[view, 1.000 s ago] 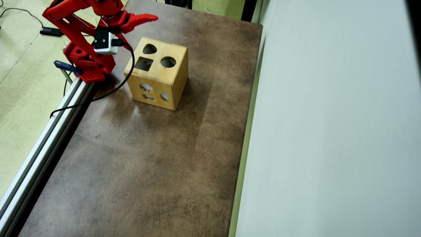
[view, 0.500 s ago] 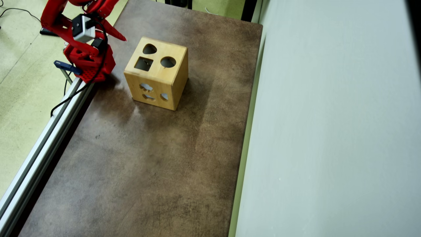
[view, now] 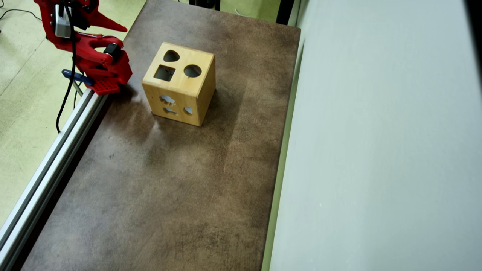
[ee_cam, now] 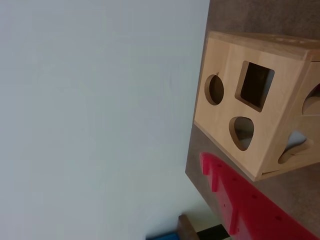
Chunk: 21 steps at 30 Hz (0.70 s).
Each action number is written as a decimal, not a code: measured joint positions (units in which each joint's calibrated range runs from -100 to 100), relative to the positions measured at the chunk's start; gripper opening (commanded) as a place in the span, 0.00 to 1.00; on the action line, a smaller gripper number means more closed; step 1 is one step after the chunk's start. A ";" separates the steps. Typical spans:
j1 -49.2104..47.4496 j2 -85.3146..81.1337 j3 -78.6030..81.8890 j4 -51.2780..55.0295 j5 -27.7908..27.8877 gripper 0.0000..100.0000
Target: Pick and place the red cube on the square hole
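Beside the bench's (view: 169,180) far-left corner in the overhead view, the red arm is folded back over its base, and its fingers (view: 113,25) point toward the wooden box (view: 188,88), well apart from it. Only one tapering red finger (view: 107,23) is plainly seen there; the wrist view likewise shows a single serrated red finger (ee_cam: 240,205) along its lower edge. How far the fingers are parted cannot be told; nothing shows between them.

The red cube appears in neither view: not on the bench, not on the box top, not at the fingers. It may lie inside the box, but the dark interior does not reveal it. The square hole (view: 164,72) is on the box top, at the near-left corner in the overhead view, with the heart-shaped cut-out (view: 171,56) and the round cut-out (view: 192,70) beside it. In the wrist view the square hole (ee_cam: 256,85) looks empty at its mouth.

As a judgement from the task wording alone, a small plain cube should be light and rigid, best taken across two opposite flat faces near mid-height, kept square so that it enters a hole only slightly larger than itself. The box looks stiff and stable.

No brand, label or legible writing is visible on the box, the arm or the bench.
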 measured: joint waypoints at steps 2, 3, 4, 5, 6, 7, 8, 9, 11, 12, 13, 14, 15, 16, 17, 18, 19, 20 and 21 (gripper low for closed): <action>0.00 -2.03 -0.09 0.00 0.00 0.83; 0.00 -2.88 -0.09 0.00 0.00 0.83; 0.00 -3.64 -0.09 0.24 0.00 0.83; 0.00 -3.90 -0.18 0.24 0.00 0.83; 0.00 -3.98 -0.27 0.24 0.00 0.83; 0.00 -3.98 -0.27 0.24 0.00 0.83; 0.00 -3.98 -0.27 0.32 0.00 0.83; 0.00 -3.98 -0.27 0.32 0.00 0.83; 0.00 -4.07 -0.27 0.32 0.00 0.83; 0.00 -4.07 -0.27 0.32 0.00 0.83; 0.00 -4.07 -0.18 0.48 0.00 0.83; 0.00 -4.07 -0.09 1.29 0.00 0.82; 0.00 -4.07 -0.09 2.42 0.00 0.81; -0.14 -4.07 -0.09 3.31 0.00 0.80; -0.14 -4.07 -0.09 3.63 0.00 0.78; -0.14 -4.07 -0.09 3.71 0.00 0.75; -0.14 -4.07 -0.09 3.79 0.00 0.71; -0.14 -4.07 -0.09 3.87 0.00 0.68; -0.14 -4.07 -0.09 4.04 0.00 0.64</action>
